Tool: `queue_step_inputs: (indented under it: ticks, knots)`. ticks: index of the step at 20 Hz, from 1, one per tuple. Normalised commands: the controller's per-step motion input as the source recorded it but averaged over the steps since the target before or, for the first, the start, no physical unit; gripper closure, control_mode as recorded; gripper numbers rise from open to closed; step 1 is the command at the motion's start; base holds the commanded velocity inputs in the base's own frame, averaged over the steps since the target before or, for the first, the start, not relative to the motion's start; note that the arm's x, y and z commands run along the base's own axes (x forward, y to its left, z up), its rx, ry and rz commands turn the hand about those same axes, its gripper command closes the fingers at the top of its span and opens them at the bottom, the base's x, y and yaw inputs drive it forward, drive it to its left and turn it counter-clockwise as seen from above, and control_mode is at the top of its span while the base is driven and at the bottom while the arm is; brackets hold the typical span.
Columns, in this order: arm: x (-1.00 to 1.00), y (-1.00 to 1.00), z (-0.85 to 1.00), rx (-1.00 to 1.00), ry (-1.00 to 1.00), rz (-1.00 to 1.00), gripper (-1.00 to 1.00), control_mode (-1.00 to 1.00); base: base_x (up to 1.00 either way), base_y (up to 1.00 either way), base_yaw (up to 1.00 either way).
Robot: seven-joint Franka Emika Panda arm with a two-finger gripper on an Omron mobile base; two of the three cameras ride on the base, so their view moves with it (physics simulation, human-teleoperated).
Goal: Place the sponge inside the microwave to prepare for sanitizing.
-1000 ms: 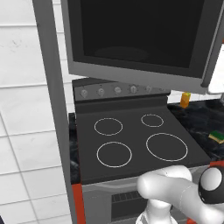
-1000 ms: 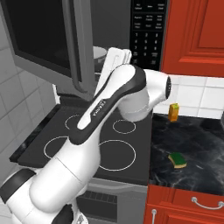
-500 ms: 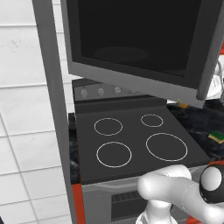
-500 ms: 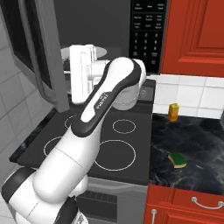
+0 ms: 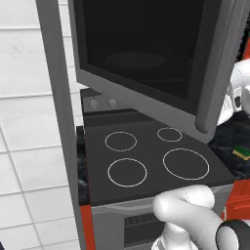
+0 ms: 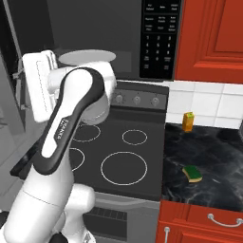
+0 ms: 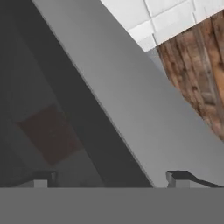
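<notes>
The sponge (image 6: 192, 173), yellowish with a green top, lies flat on the dark counter right of the stove; it also peeks in at the right edge as the sponge (image 5: 241, 151). The microwave (image 6: 160, 38) hangs above the stove with its door (image 5: 146, 58) swung wide open to the left, and its white turntable (image 6: 87, 57) shows inside. My white hand (image 6: 40, 83) is up at the left of the cavity, beside the door and far from the sponge. My gripper (image 7: 109, 179) is open, its fingertips (image 7: 181, 177) wide apart, with the door's grey frame (image 7: 131, 113) close ahead.
A black four-ring stove (image 6: 123, 166) lies under the microwave. A small upright orange-yellow object (image 6: 188, 121) stands at the back of the counter. Red cabinets (image 6: 213, 38) sit above the counter and more below it. My arm (image 6: 71, 123) crosses over the stove's left side.
The microwave door has swung further open to the left. My hand has moved left with it, away from the keypad side.
</notes>
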Motion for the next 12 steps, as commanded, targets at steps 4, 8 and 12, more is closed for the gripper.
queue_step_inputs:
  ticks: [4,8,12]
  knots:
    - [-0.68,0.90,-0.42,0.00,-0.08,-0.52,-1.00,-1.00,0.00,0.00,0.00]
    - [-0.27,0.84,-0.32,0.03,-0.01,-0.55,-1.00,-1.00,0.00,0.00,0.00]
    - [0.00,0.85,-0.17,0.00,0.00,-0.55,-1.00,-1.00,0.00,0.00,0.00]
